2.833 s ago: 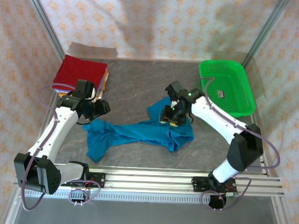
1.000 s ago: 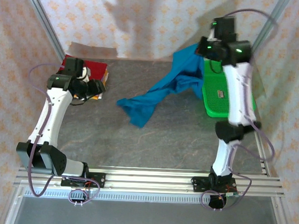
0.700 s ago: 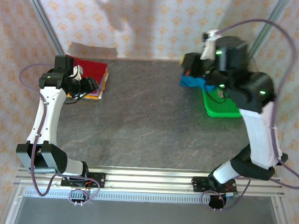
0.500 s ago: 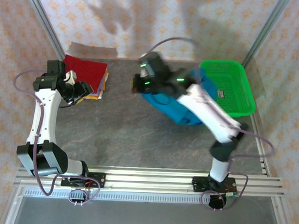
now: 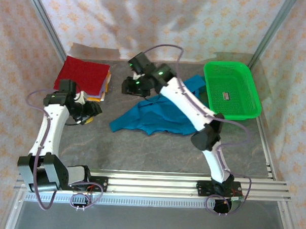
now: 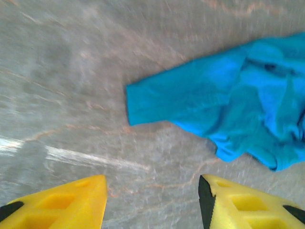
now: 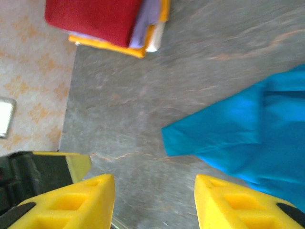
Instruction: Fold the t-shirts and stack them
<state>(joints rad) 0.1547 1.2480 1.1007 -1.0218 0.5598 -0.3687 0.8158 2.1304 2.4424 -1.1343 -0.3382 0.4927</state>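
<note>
**Ana:** From above, what is hard to see?

**Ben:** The right arm (image 5: pixel 189 103) crosses the teal-blue t-shirt (image 5: pixel 147 119) and hides part of it. The shirt lies crumpled and unfolded mid-worktop (image 5: pixel 141 154), one end reaching toward the green basket (image 5: pixel 231 64). The right gripper (image 5: pixel 128 86) hangs over bare worktop, between the shirt and the folded stack (image 5: pixel 81 73) in the far left corner (dark red on top, orange and yellow edges peeking out). Its jaws are too dark to read there. The left gripper (image 5: pixel 90 111) is near the stack's near side, apart from the shirt.

**Ana:** And the left wrist camera?

**Ben:** It is blurred, but the yellow fingers (image 6: pixel 62 205) stand wide apart with only grey worktop between them, so nothing is held. The shirt lies ahead, a flat flap pointing left, its bulk cut off at the right edge.

**Ana:** The right wrist?

**Ben:** This one settles what the overhead view leaves dark. The right gripper's fingers (image 7: pixel 243 205) are parted and empty. The shirt's corner lies ahead and to the right, cut off by the frame, and it touches neither finger (as far as I can tell). The stack sits at the top, and here a pale lilac layer is plain under the red. At lower left is a dark shape (image 7: pixel 24 176) with a yellowish edge that I cannot identify.
</note>
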